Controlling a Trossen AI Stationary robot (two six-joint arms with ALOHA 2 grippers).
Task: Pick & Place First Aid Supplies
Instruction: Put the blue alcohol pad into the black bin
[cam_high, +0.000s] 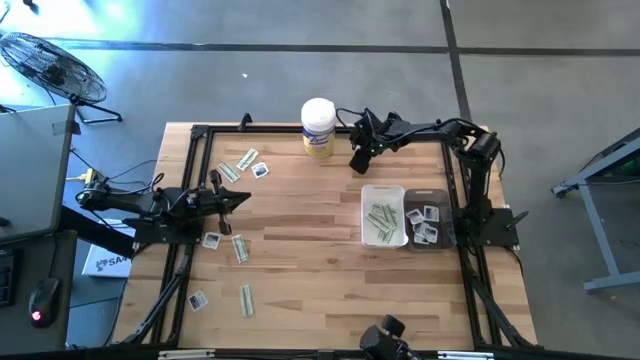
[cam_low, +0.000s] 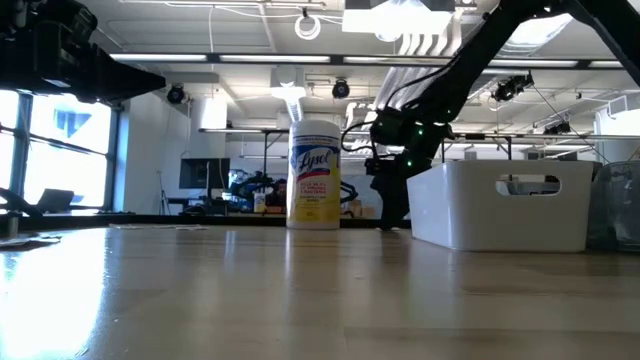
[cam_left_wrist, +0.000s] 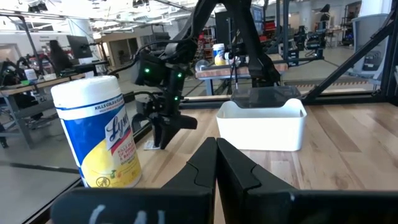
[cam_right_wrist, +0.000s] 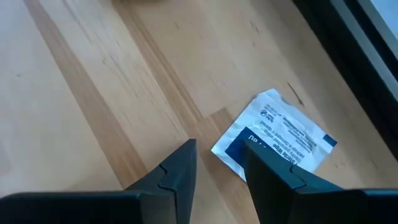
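A small white packet with a blue mark (cam_right_wrist: 277, 138) lies flat on the wood just in front of my right gripper (cam_right_wrist: 217, 167), which is open and slants down; one corner of the packet lies between its fingers. In the high view this gripper (cam_high: 358, 162) stands at the far side of the table, right of the canister, and hides the packet. More packets lie on the left: pale green strips (cam_high: 240, 248) and white squares (cam_high: 211, 240). My left gripper (cam_high: 240, 200) waits shut and level at the left, holding nothing. My right gripper comes at the white packet from above, slanting down. One finger (cam_right_wrist: 273, 177) stands in front of the packet's near edge (cam_right_wrist: 239, 146). Whether it touches the packet, I cannot tell. The packet lies flat on the table.
A tall white canister with a yellow label (cam_high: 318, 127) stands close to the left of my right gripper. A white tray (cam_high: 383, 192) holds green strips and a dark tray (cam_high: 425, 195) holds white squares, both right of centre. A black frame rail (cam_high: 300, 130) runs along the far edge.
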